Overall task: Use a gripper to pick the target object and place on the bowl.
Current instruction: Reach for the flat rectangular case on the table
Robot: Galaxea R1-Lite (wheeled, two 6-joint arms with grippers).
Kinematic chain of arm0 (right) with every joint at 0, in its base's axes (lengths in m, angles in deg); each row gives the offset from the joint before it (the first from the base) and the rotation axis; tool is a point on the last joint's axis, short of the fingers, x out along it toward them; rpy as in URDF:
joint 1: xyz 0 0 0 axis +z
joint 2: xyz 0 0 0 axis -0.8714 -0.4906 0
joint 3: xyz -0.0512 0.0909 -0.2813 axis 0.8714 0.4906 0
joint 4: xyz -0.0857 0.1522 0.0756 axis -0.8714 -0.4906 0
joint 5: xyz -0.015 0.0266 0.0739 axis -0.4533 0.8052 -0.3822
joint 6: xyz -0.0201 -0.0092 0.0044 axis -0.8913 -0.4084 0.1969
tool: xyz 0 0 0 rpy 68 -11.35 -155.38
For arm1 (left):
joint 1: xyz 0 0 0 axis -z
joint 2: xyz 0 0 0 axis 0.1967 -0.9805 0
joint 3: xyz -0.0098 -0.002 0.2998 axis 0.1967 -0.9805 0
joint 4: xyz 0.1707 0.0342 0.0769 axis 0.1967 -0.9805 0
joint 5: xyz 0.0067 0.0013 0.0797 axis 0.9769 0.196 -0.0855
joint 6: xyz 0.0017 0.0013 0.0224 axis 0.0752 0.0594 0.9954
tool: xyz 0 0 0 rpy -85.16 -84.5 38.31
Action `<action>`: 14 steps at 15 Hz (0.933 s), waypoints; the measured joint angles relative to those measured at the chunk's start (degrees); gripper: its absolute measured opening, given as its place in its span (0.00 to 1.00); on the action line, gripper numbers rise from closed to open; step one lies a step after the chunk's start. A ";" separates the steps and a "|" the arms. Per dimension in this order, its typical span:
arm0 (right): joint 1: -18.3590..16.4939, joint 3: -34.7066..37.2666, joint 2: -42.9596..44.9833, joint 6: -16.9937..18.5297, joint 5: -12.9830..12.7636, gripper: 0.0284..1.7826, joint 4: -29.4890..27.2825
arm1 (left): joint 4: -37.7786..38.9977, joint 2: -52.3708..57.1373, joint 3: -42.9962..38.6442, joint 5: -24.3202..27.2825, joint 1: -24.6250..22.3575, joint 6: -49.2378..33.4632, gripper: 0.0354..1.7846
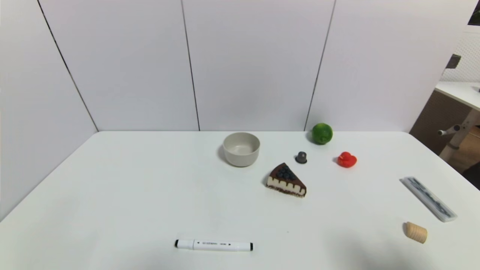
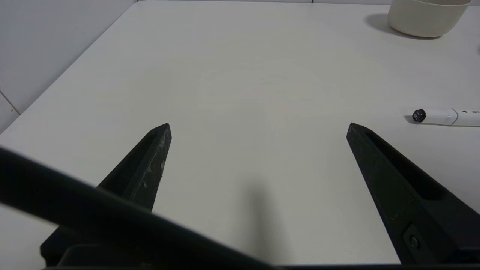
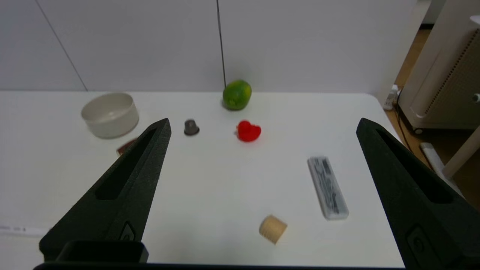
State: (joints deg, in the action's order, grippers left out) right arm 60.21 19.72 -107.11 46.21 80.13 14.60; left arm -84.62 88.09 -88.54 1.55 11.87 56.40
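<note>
The target object, a long flat translucent grey case (image 1: 428, 198) with dark markings, lies on the white table at the right; it also shows in the right wrist view (image 3: 327, 187). The beige-grey bowl (image 1: 241, 149) stands empty at the table's far middle, and shows in the right wrist view (image 3: 110, 114) and the left wrist view (image 2: 425, 17). Neither gripper shows in the head view. My right gripper (image 3: 262, 123) is open and empty, above the near right of the table, short of the case. My left gripper (image 2: 258, 125) is open and empty over bare table at the near left.
A white marker with black ends (image 1: 213, 245) lies near the front. A cake slice (image 1: 286, 180), a small grey cap (image 1: 301, 157), a red toy (image 1: 347, 159) and a green lime (image 1: 322, 133) sit right of the bowl. A tan cork (image 1: 416, 232) lies near the case.
</note>
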 joint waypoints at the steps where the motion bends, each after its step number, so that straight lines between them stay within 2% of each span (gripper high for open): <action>1: -0.05 -4.41 -4.23 0.02 -0.04 0.96 -0.33 | 0.00 0.00 -0.02 0.00 0.00 0.00 0.94; 4: -0.51 -15.77 -15.62 0.00 0.18 0.96 -0.68 | 0.00 0.00 -0.02 0.00 0.00 0.00 0.94; 6: -3.16 -19.66 -22.02 -1.08 1.62 0.96 -0.72 | 0.00 0.00 -0.02 0.00 0.00 0.01 0.94; 7: -5.34 -20.54 -24.77 -2.30 3.80 0.96 -0.79 | 0.00 0.00 -0.02 0.00 0.00 0.00 0.94; 10: -12.90 -22.52 -32.60 -7.98 14.35 0.96 -1.32 | 0.00 0.00 -0.02 0.00 0.00 0.00 0.94; 11: -14.43 -23.65 -34.89 -9.89 16.68 0.96 -2.56 | 0.00 0.00 -0.02 0.00 0.00 0.00 0.94; 14: -16.53 -28.75 -41.18 -14.82 17.93 0.96 -10.25 | 0.00 0.00 -0.02 0.00 0.00 0.01 0.94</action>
State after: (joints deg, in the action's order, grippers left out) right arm 43.67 -9.03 -148.29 31.39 98.06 4.35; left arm -84.62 88.09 -88.57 1.55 11.87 56.41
